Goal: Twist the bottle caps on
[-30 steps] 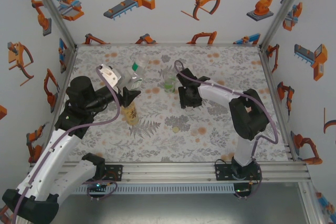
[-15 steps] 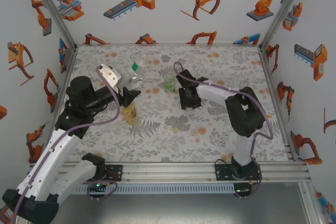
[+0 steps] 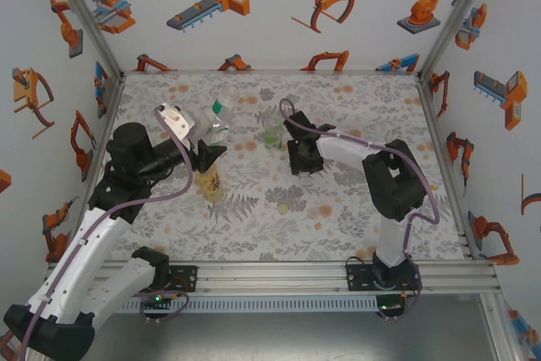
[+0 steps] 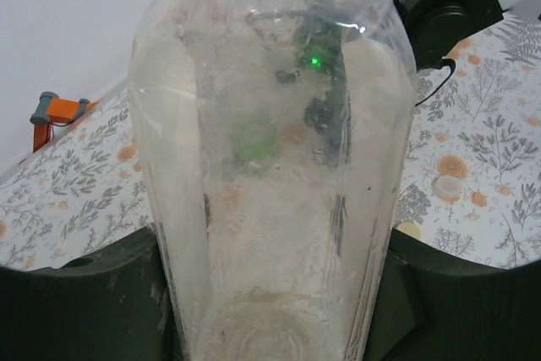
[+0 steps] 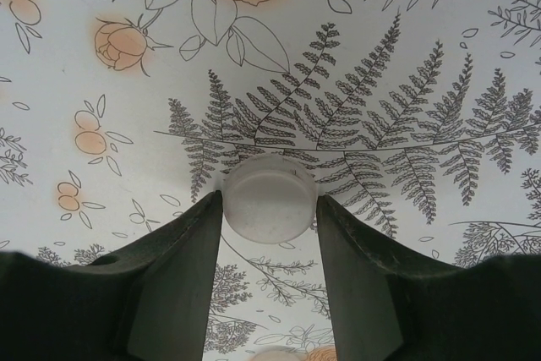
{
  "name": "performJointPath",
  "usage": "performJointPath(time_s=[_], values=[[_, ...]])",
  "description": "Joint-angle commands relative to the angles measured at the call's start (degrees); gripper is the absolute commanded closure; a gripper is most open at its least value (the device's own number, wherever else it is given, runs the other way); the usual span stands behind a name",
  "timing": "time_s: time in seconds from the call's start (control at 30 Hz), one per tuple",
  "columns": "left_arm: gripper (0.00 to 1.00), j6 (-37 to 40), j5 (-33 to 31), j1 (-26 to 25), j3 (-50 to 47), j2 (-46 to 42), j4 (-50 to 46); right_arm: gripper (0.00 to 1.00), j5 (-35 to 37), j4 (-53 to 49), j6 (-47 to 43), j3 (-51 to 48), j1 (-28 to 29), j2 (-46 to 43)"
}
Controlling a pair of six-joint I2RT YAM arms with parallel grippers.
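My left gripper (image 3: 211,155) is shut on the slim colourless bottle (image 3: 219,128), which is held off the mat. The bottle's clear body (image 4: 270,166) runs up between the dark jaws. A green band (image 3: 219,107) shows near its upper end. The amber bottle (image 3: 210,183) stands just below that gripper. My right gripper (image 3: 303,161) is low on the mat, its jaws part open on both sides of the white cap (image 5: 270,198). The green-tinted bottle (image 3: 272,131) stands just left of it. A yellowish cap (image 3: 282,207) lies loose on the mat nearer the front.
The floral mat (image 3: 355,107) is bounded by white walls with orange robot stickers and by the aluminium rail (image 3: 279,272) at the front. Bare mat lies at the back right and front left.
The right arm's elbow has swung slightly left and its gripper has settled around the white cap. The left arm and its bottle have stayed put.
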Motion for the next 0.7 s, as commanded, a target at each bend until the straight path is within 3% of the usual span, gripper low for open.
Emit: performJointPath(time_s=[0.0,0.67], values=[[0.96,-0.86,-0.01,0.39,-0.33,0.02,1.43,0.52,2.0,0.52,-1.16,-0.72,-0.64,2.29],[0.96,-0.67,0.53,0.41,-0.34,-0.14,1.54,0.53,-0.11,0.57,-6.63,-0.55,-1.0,3.05]])
